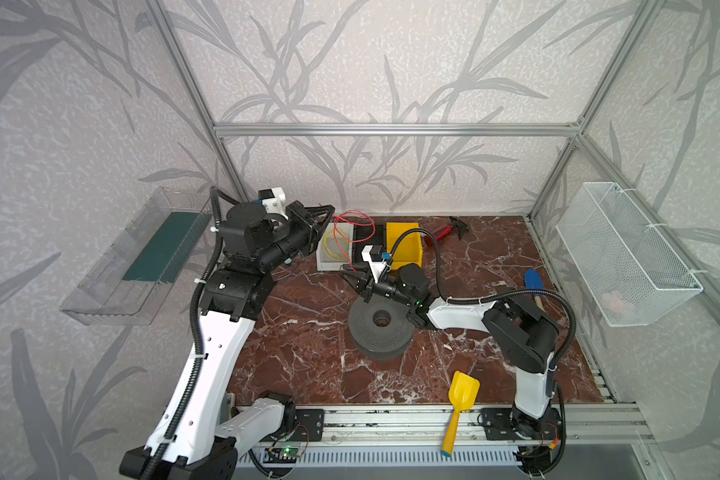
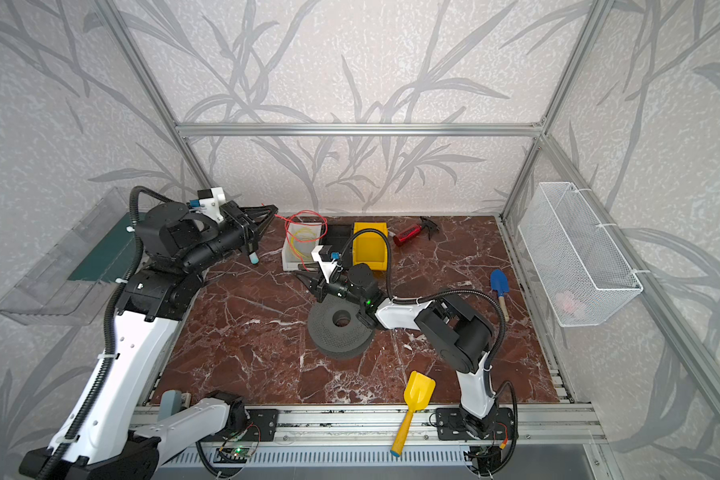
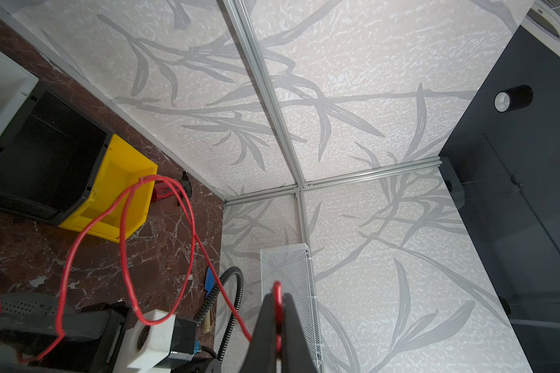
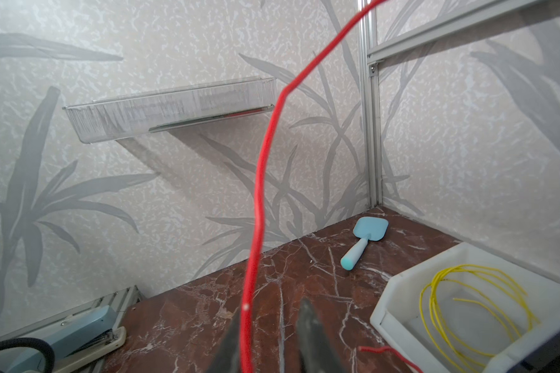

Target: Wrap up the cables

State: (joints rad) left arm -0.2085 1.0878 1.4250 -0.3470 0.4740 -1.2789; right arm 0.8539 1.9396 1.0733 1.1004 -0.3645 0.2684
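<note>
Marble tabletop; red cable between left fingers and right fingers

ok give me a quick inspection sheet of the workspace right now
surface: marble-pattern tabletop, no spills seen
job's things: red cable strung in loops between both grippers; yellow cable coiled in white tray; grey spool lying flat
clutter: yellow scoop, blue trowel, red spray bottle, yellow bin, black bin, light-blue spatula, stapler
grippers: left gripper shut on red cable; right gripper open, red cable passing between its jaws
cables: black hoses along both arms
surroundings: clear wall tray, white mesh basket, patterned walls
</note>
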